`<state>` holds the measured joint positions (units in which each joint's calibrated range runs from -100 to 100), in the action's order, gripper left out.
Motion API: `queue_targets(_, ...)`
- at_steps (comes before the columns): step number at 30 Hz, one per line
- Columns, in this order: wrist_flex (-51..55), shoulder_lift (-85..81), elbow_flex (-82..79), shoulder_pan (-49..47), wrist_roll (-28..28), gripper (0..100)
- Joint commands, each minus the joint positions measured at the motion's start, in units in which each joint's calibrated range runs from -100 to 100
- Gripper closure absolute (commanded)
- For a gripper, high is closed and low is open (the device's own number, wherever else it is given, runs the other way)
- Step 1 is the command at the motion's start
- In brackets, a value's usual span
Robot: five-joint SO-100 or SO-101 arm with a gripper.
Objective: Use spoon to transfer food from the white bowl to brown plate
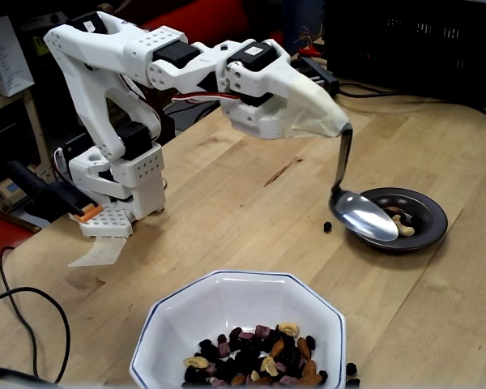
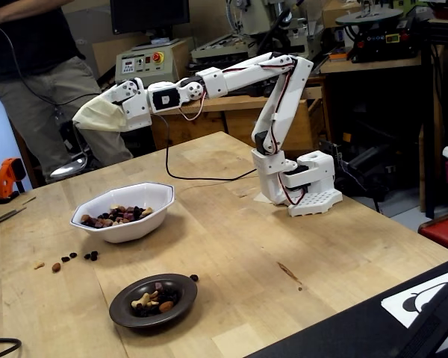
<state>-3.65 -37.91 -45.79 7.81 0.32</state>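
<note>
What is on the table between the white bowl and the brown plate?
Only bare wood lies between the white bowl and the brown plate in that fixed view; spilled bits sit off to the left.

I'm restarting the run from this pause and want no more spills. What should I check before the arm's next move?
1. Spoon secured: its handle runs into the cloth-covered end effector, whose fingers are hidden. Cannot tell.
2. Spoon loaded: the shiny face that shows looks bare. Not ok.
3. Spoon above the brown plate: that fixed view shows it raised beyond the white bowl, far from the plate. Not ok.
4. Food available in the white bowl. Ok.
5. Table free of spills: stray pieces lie beside the white bowl. Not ok.
</note>
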Motion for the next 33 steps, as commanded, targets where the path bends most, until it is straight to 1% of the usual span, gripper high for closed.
queue_targets(1, 0.89, -1.92, 5.35, 1.45, 0.05, 96)
queue_targets(9, 6.10, -15.10, 4.55, 3.37, -0.10, 96)
queue_targets(14, 11.64, -19.30, 4.46, 4.56, -0.10, 96)
queue_targets(25, 23.57, -21.09, 4.46, 4.63, -0.10, 96)
queue_targets(33, 25.79, -21.18, 4.55, 4.63, -0.10, 96)
